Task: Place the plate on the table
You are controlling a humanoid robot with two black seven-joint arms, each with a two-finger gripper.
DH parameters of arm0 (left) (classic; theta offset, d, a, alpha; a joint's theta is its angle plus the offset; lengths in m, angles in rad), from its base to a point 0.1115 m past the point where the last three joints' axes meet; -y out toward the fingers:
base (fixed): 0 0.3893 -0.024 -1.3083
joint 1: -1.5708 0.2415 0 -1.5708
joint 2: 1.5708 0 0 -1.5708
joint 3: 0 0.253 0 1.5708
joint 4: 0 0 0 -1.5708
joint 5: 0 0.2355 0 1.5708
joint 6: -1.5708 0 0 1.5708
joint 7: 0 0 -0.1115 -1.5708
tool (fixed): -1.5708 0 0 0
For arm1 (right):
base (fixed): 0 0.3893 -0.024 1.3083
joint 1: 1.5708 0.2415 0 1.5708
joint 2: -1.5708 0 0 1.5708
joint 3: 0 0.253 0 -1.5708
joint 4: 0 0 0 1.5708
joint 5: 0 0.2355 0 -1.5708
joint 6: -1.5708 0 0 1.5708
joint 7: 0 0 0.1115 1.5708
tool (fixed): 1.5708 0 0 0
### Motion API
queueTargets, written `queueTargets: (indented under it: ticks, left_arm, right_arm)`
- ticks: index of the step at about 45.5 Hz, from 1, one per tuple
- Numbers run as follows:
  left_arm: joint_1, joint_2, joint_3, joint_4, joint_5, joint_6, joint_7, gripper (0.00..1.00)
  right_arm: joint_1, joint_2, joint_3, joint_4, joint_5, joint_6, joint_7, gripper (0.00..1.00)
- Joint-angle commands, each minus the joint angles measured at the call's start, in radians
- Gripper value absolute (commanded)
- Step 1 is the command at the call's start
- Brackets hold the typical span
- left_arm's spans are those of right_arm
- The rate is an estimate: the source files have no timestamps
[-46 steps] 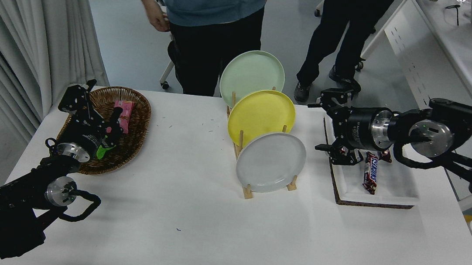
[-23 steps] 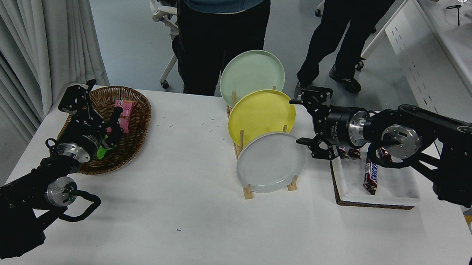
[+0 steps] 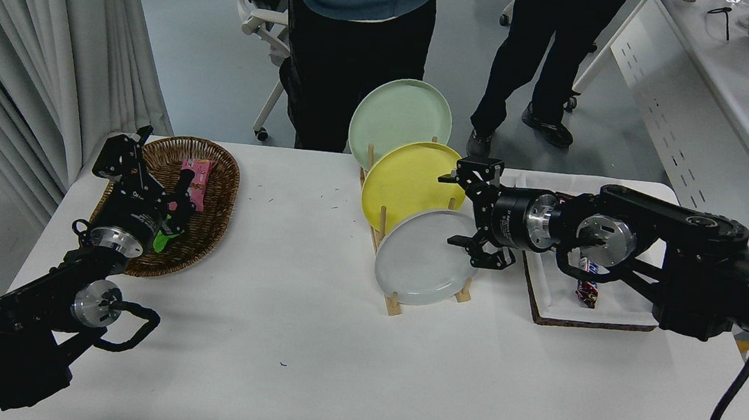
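The light grey plate [image 3: 421,265] stands tilted in the front slot of a wooden rack [image 3: 394,302] on the white table [image 3: 329,372]. A yellow plate [image 3: 405,182] and a pale green plate [image 3: 398,118] stand behind it. My right gripper [image 3: 461,212] is open, its fingers spread one above the other at the grey plate's upper right rim, the lower finger [image 3: 465,242] in front of that rim. Whether it touches the plate I cannot tell. My left arm is parked at the lower left, its gripper [image 3: 142,168] over a wicker basket.
The wicker basket [image 3: 213,221] with a pink packet [image 3: 195,177] sits at the left. A white tray [image 3: 615,306] with a candy bar [image 3: 587,286] lies right of the rack, under my right arm. Two people stand at the far side, with a chair [image 3: 262,17].
My right gripper has moved left from over the white tray to the grey plate's upper right rim. The person in blue has shifted. The plates and left arm have not moved.
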Motion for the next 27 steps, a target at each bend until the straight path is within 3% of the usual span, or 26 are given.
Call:
queueTargets:
  ticks: [1, 6, 14, 27]
  left_arm:
    - [0.0, 0.0, 0.0, 0.0, 0.0, 0.0, 0.0, 1.0]
    - [0.0, 0.0, 0.0, 0.0, 0.001, 0.0, 0.0, 1.0]
    - [0.0, 0.0, 0.0, 0.0, 0.0, 0.0, 0.0, 1.0]
    - [0.0, 0.0, 0.0, 0.0, 0.0, 0.0, 0.0, 1.0]
  right_arm:
    - [-0.012, 0.027, 0.013, 0.011, 0.122, -0.012, -0.002, 1.0]
    - [-0.009, 0.038, 0.028, 0.015, 0.135, -0.026, -0.002, 1.0]
    - [-0.015, 0.038, 0.059, 0.015, 0.136, -0.149, -0.002, 1.0]
    - [-0.012, 0.038, 0.065, 0.014, 0.127, -0.195, -0.006, 1.0]
